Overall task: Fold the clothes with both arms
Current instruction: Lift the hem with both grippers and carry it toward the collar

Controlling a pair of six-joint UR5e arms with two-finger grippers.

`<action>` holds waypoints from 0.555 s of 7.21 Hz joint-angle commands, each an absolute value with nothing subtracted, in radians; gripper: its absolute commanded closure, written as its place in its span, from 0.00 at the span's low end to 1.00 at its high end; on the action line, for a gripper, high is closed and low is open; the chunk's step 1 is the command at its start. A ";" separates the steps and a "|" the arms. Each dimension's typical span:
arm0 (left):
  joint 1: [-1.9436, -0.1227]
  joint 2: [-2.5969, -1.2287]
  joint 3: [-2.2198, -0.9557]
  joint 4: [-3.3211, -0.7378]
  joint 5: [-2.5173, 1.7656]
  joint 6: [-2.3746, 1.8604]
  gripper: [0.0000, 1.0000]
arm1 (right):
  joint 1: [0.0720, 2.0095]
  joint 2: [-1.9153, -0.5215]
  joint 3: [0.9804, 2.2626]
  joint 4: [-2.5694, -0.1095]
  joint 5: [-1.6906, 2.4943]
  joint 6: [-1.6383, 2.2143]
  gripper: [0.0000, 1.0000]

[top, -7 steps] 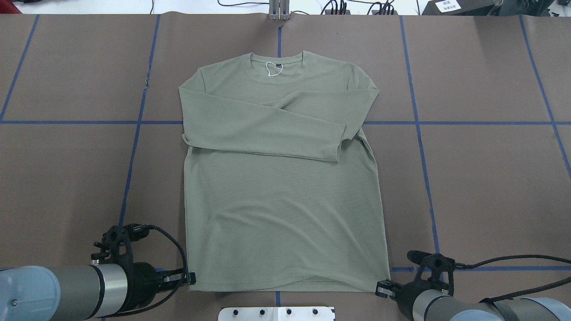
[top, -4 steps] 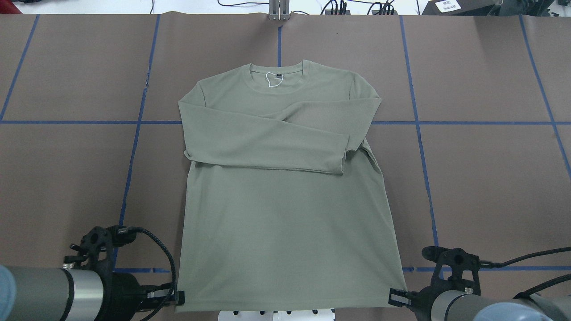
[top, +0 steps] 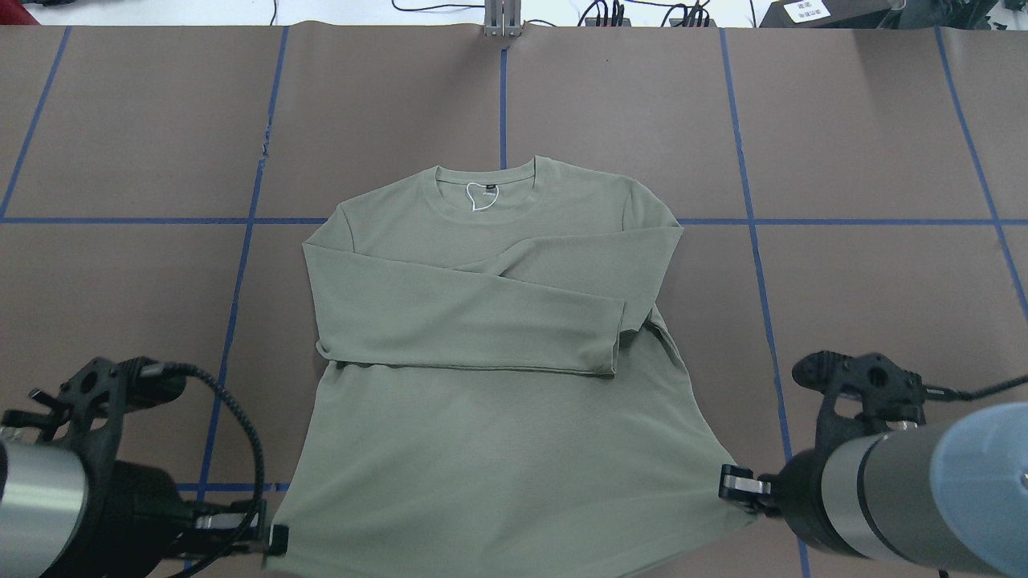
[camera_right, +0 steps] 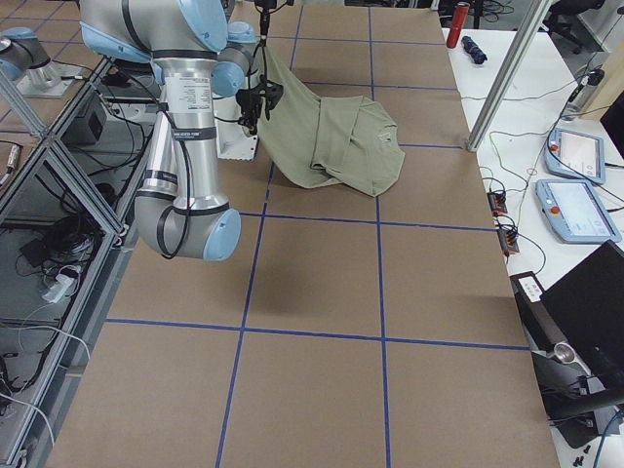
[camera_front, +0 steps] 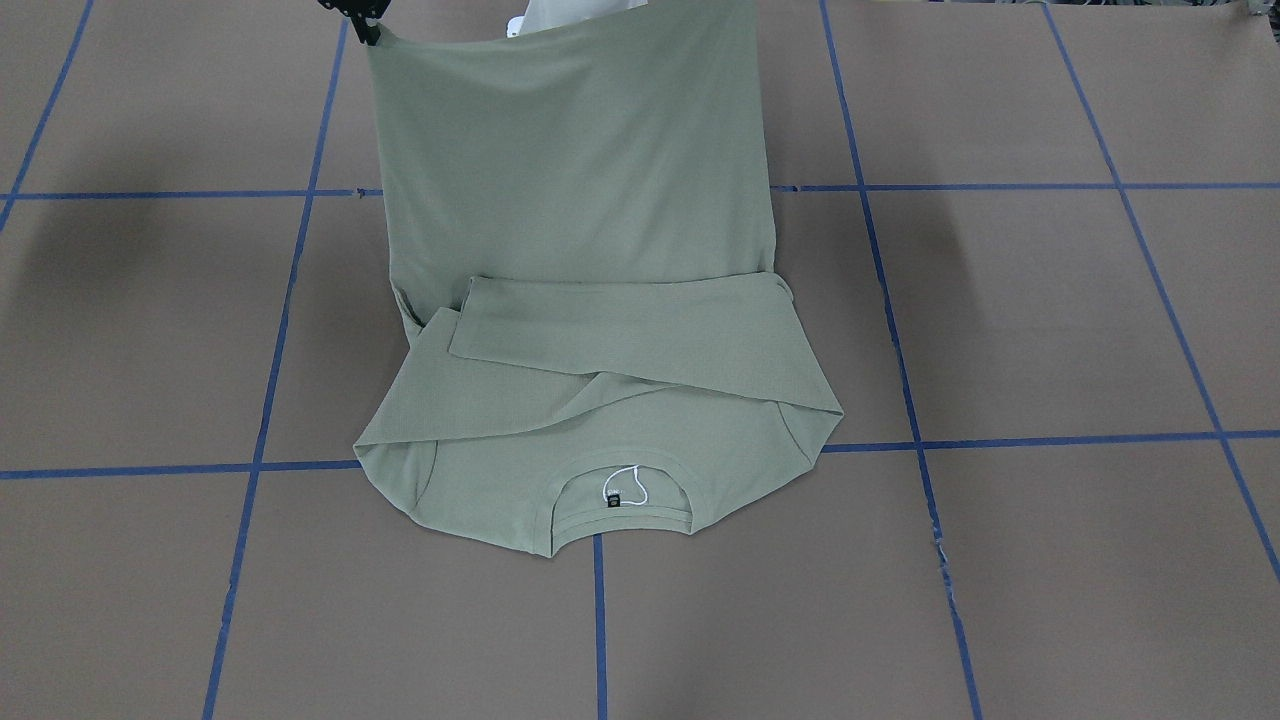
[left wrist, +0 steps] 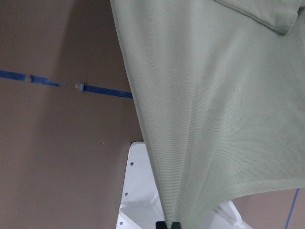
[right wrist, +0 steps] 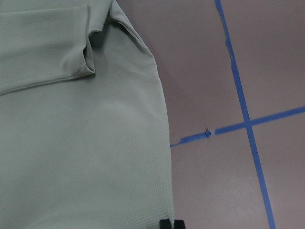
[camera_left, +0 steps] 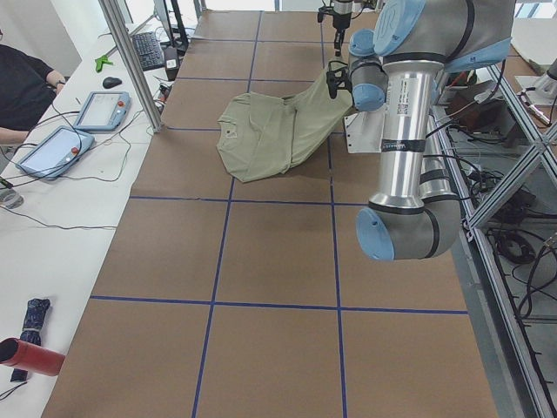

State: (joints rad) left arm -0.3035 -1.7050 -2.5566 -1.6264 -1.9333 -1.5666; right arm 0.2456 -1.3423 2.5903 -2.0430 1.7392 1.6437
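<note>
The sage-green long-sleeved shirt lies face up with its collar and black neck label on the far side from me. Both sleeves are folded across the chest. Its hem end is lifted off the table and hangs stretched between my two grippers. My left gripper is shut on the left hem corner, and its fingertips pinch the cloth. My right gripper is shut on the right hem corner and shows at the top left of the front-facing view.
The brown table cover carries a grid of blue tape lines. My white pedestal base is under the raised hem. A metal post, tablets and a seated person are along the far table edge.
Both grippers have risen with the hem corners. The shirt slid toward me, and its collar now lies near the blue cross line.
</note>
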 commanded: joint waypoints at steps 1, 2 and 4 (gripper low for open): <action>-0.502 -1.898 -2.316 -1.591 -1.950 -1.359 1.00 | 0.456 -1.192 2.422 -2.068 1.782 1.388 1.00; -0.614 -1.983 -2.213 -1.530 -1.957 -1.250 1.00 | 0.589 -1.151 2.326 -2.062 1.868 1.288 1.00; -0.789 -2.049 -2.070 -1.503 -2.054 -1.039 1.00 | 0.722 -1.004 2.104 -2.056 1.893 1.194 1.00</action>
State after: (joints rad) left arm -0.6837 -2.0061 -2.1607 -1.5191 -2.0131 -1.1627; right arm 0.6385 -1.0962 2.2398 -2.0587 1.8736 1.2586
